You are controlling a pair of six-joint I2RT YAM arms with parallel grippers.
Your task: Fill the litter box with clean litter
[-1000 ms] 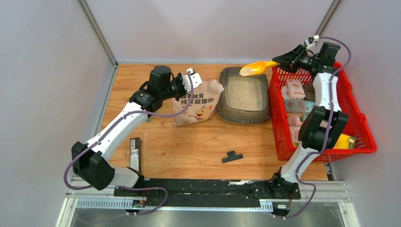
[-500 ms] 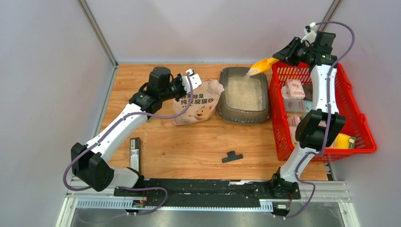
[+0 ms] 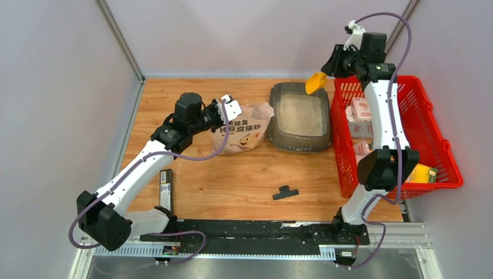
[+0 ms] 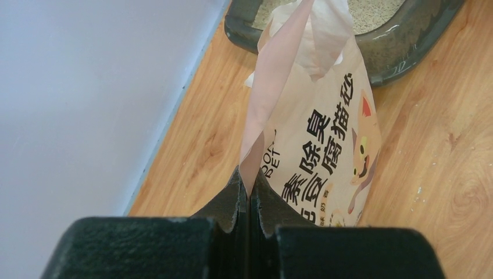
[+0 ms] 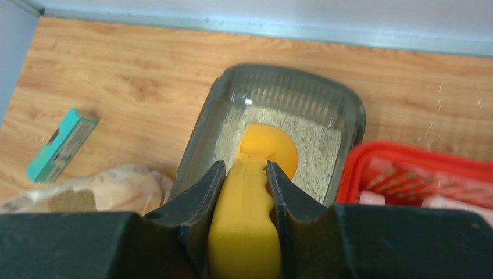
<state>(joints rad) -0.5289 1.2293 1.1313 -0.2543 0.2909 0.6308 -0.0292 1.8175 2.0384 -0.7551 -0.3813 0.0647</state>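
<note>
The dark grey litter box (image 3: 299,139) sits at the table's back centre, with pale clean litter (image 3: 301,113) over its floor. My right gripper (image 3: 331,68) is shut on the handle of a yellow scoop (image 3: 315,82), which tips steeply mouth-down over the box's far right corner. In the right wrist view the scoop (image 5: 256,192) is pinched in that gripper (image 5: 244,165), above the litter (image 5: 317,154). My left gripper (image 4: 250,177) is shut on the edge of the pink-white litter bag (image 4: 325,157). The bag (image 3: 241,133) lies left of the box.
A red mesh basket (image 3: 433,116) with several boxes stands right of the litter box, close under my right arm. A black clip (image 3: 285,192) and a flat black device (image 3: 165,189) lie on the near table. A teal box (image 5: 61,145) lies left of the bag.
My right arm has risen and swung left, tipping the scoop from level to steeply mouth-down; its litter has left it. My left gripper has barely moved the bag's edge.
</note>
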